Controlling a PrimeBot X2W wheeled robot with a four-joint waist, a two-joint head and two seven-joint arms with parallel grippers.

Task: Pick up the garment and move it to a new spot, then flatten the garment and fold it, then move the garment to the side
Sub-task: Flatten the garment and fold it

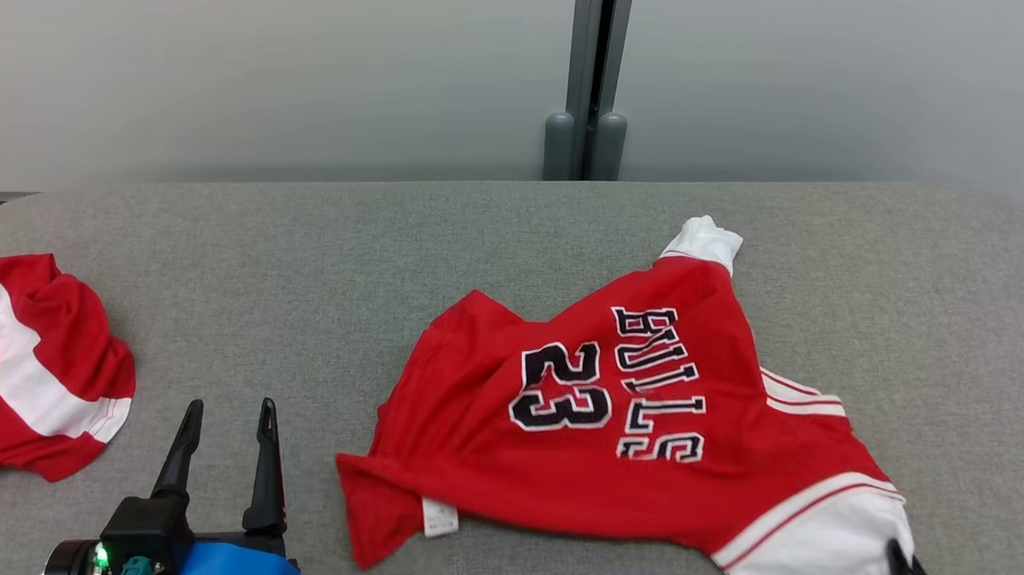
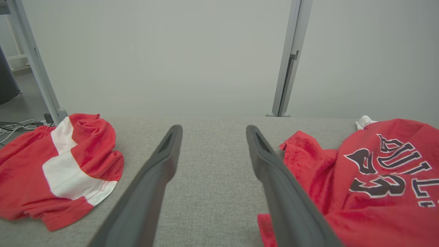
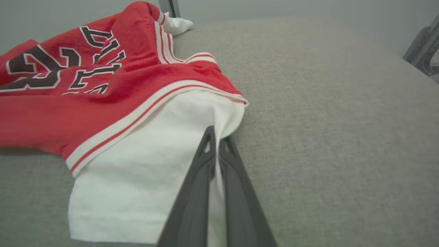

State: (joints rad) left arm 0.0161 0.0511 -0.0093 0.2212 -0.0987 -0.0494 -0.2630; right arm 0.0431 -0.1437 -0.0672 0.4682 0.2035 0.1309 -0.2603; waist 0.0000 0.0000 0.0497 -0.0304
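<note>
The garment [image 1: 627,434] is a red jersey with white sleeves and dark "BULLS 23" lettering, lying rumpled on the grey table [image 1: 304,250] right of centre. It also shows in the left wrist view [image 2: 377,178] and the right wrist view [image 3: 103,89]. My right gripper [image 3: 216,135] is shut on the right edge of the near white sleeve, with cloth pinched between its fingers. In the head view, this gripper [image 1: 906,553] sits at the lower right corner. My left gripper [image 1: 231,404] stands open over bare table to the jersey's left, holding nothing [image 2: 213,128].
A second red-and-white garment [image 1: 26,367] lies crumpled at the table's left edge [image 2: 58,164]. A grey post [image 1: 588,81] and pale partition panels rise behind the table. The table's rounded right corner lies beyond the jersey.
</note>
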